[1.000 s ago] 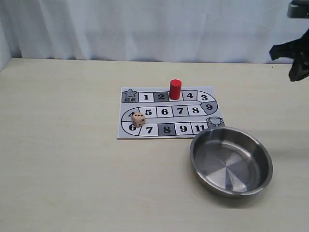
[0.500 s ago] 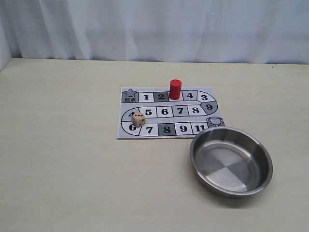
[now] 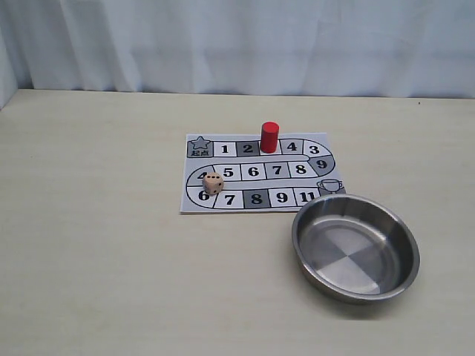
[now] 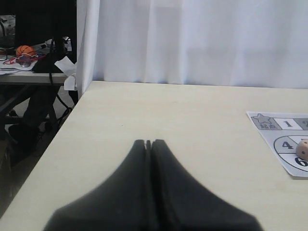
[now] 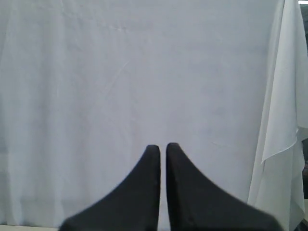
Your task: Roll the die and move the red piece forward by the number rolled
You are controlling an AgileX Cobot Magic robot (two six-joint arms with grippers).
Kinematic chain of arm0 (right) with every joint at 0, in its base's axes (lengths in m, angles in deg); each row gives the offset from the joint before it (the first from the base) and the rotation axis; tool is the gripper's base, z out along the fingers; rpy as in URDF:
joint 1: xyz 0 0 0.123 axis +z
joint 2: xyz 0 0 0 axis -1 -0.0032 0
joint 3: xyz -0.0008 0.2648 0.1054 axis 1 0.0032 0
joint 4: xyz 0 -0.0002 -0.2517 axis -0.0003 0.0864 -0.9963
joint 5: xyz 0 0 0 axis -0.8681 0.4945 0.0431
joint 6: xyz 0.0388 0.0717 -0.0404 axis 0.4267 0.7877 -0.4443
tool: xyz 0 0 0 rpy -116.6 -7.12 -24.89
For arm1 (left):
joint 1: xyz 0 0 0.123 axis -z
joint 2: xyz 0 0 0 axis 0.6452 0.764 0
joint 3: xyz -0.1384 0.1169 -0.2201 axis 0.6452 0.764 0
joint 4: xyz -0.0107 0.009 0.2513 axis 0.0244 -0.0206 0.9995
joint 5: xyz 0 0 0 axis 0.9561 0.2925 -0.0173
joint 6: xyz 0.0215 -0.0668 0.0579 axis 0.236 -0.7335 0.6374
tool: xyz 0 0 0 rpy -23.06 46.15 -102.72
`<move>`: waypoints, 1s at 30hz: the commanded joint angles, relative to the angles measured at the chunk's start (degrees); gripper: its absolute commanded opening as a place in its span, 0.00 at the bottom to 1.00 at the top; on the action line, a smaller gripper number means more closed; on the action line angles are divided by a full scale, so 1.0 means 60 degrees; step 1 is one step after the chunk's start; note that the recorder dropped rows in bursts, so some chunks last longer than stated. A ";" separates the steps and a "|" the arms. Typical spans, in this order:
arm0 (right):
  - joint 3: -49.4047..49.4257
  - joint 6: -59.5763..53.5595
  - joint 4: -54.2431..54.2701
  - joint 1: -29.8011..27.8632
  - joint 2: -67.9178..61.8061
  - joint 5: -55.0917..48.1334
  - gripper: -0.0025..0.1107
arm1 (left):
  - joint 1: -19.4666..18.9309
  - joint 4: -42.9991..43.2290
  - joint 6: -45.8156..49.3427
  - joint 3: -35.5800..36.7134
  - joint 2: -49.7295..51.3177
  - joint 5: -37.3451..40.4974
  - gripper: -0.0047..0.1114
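Observation:
The red piece (image 3: 269,137) stands upright on the paper board (image 3: 191,165), on the top row between squares 2 and 4. On the board's left bend, by square 4, lies the die (image 3: 213,183), dark pips showing on its top face. The exterior view shows neither gripper. My left gripper (image 4: 148,142) is shut and empty, low over bare table left of the board (image 4: 276,144); the die (image 4: 303,148) shows at that view's edge. My right gripper (image 5: 162,147) is shut with a thin slit between its fingers, holds nothing and faces the white curtain.
A round steel bowl (image 3: 297,236) sits empty at the board's front right corner, overlapping it. A white curtain (image 3: 237,44) hangs behind the table. Beyond the table's left edge are a dark gap and a cluttered desk (image 4: 29,62).
One second ago the right arm showed at the exterior view's top right corner; it has since left that view. The die, red piece and bowl have not moved.

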 commanded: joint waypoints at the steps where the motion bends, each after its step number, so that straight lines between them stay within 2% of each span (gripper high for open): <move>1: 0.0069 -0.0066 0.0016 -0.0013 0.0465 -0.0617 0.06 | 0.0000 -0.0034 -0.0040 0.0019 -0.0004 -0.0126 0.04; 3: -0.0222 -0.0066 -0.0053 -0.0013 0.0465 -0.1191 0.06 | 0.0000 -0.0034 -0.0040 0.0019 -0.0004 -0.0126 0.04; 6: 0.0072 -0.0066 -0.0014 -0.0013 0.0465 -0.1121 0.06 | 0.0000 -0.0034 -0.0040 0.0019 -0.0004 -0.0126 0.04; 12: 0.1977 -0.0066 -0.0014 -0.0013 0.0465 0.0114 0.06 | 0.0000 -0.0034 -0.0040 0.0019 -0.0004 -0.0126 0.04; 25: 0.8643 -0.0066 -0.0027 -0.0013 0.0465 0.7285 0.06 | 0.0000 -0.0034 -0.0040 0.0019 -0.0004 -0.0126 0.04; 30: 1.0566 0.0142 -0.0027 -0.0013 0.0465 0.9990 0.06 | 0.0000 -0.0034 -0.0040 0.0019 -0.0004 -0.0126 0.04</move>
